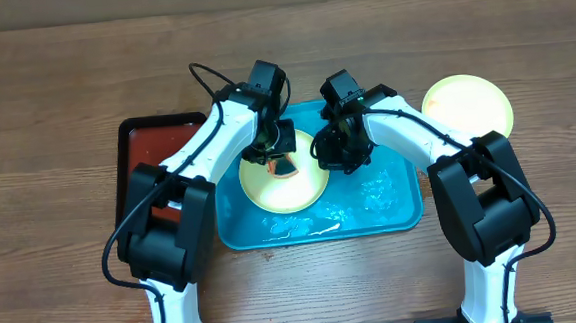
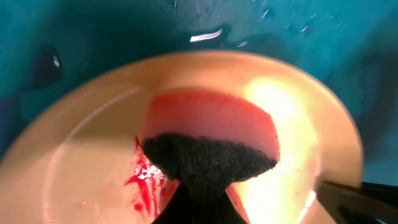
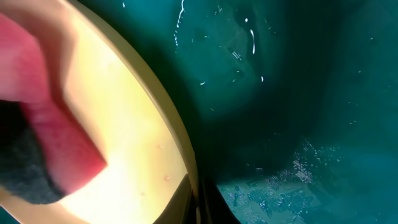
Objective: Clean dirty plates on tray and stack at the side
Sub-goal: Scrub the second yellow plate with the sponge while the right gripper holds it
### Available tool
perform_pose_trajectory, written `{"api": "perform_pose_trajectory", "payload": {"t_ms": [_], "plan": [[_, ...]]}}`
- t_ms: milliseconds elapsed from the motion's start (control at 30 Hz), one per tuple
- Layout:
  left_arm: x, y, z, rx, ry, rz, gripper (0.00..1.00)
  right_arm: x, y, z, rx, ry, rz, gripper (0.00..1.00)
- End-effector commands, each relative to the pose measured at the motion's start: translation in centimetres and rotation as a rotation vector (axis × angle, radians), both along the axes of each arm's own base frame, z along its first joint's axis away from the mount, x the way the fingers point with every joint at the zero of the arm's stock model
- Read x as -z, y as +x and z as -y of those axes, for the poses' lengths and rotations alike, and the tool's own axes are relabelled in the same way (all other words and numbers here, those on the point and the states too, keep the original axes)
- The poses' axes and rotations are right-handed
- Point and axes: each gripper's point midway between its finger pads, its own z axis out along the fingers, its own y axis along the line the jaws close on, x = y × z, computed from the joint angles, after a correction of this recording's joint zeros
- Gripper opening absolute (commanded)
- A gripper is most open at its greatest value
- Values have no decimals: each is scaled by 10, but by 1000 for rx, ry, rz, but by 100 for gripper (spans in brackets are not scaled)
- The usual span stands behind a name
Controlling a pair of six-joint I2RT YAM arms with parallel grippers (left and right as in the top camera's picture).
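Note:
A pale yellow plate [image 1: 291, 184] lies on the wet cyan tray [image 1: 391, 210]. My left gripper [image 1: 276, 159] is shut on a red sponge with a dark scouring face [image 2: 208, 134] and presses it onto the plate's centre [image 2: 93, 149]. A red smear [image 2: 146, 177] lies just left of the sponge. My right gripper [image 1: 323, 151] is shut on the plate's right rim [image 3: 180, 143], one finger on each side [image 3: 196, 200]. A second pale yellow plate [image 1: 468, 107] lies on the table to the right of the tray. The light blue plate is not in view.
A smaller dark red tray with a black rim [image 1: 150, 150] lies against the cyan tray's left side. Water drops and foam [image 1: 317, 220] cover the cyan tray's front and right part [image 3: 298, 168]. The table is bare wood [image 1: 54, 96].

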Motion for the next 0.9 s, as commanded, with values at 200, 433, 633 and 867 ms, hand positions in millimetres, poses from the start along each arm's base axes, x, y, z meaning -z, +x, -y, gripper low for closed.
{"api": "perform_pose_trajectory", "payload": {"t_ms": [200,433,633,867], "plan": [[28,-19,2,-18,48,-10,4,4,8,6,17,-49,28,4],[27,-17,-61,-76,328,6,4,4,8,6,17,-49,29,4],[4,-8,-97,-114,458,5,4,4,9,5,17,-46,34,4],[-16,7,-59,-115,248,-6,4,4,9,5,17,-46,35,4]]}}
